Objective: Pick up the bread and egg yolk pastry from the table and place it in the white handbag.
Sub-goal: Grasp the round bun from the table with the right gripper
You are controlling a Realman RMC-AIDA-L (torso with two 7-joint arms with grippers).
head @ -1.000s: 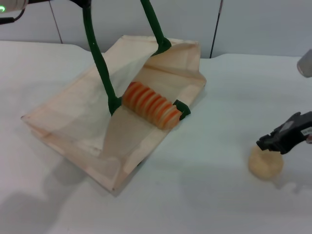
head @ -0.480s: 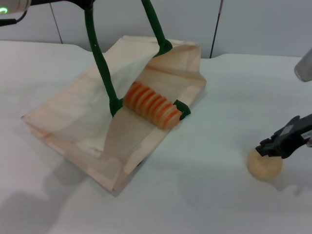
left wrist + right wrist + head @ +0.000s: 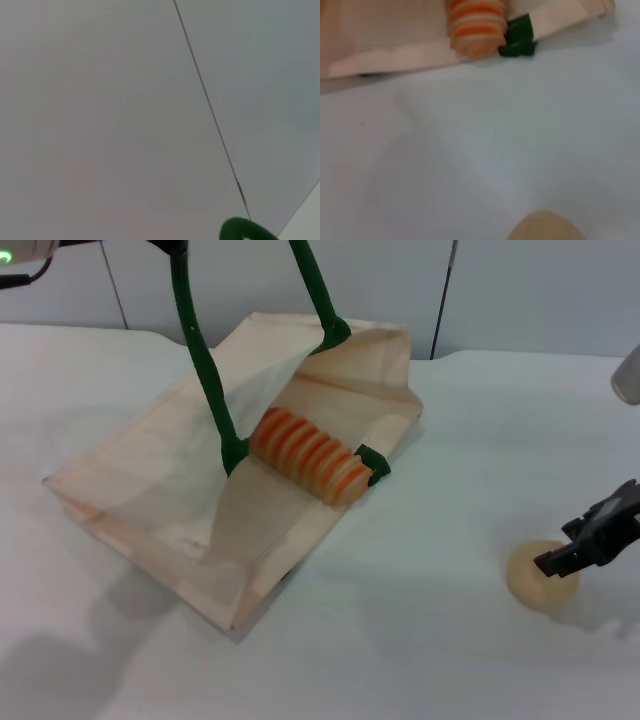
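Observation:
The white handbag (image 3: 150, 490) lies on the table with its mouth open toward the right. One of its dark green handles (image 3: 205, 380) is pulled up taut to my left gripper (image 3: 175, 246) at the top edge, which is shut on it. A bit of a handle (image 3: 244, 232) shows in the left wrist view. The striped orange bread (image 3: 310, 454) lies in the bag's mouth and also shows in the right wrist view (image 3: 476, 25). The round pale egg yolk pastry (image 3: 528, 580) sits on the table at the right. My right gripper (image 3: 598, 538) hangs just over its right side.
The white table (image 3: 430, 640) runs around the bag and pastry. A grey wall with panel seams (image 3: 440, 300) stands behind the table. A green handle base (image 3: 372, 465) lies beside the bread's end.
My right gripper has moved right and slightly down, from the pastry's near top to its right side. The pastry, bag and bread have stayed in place.

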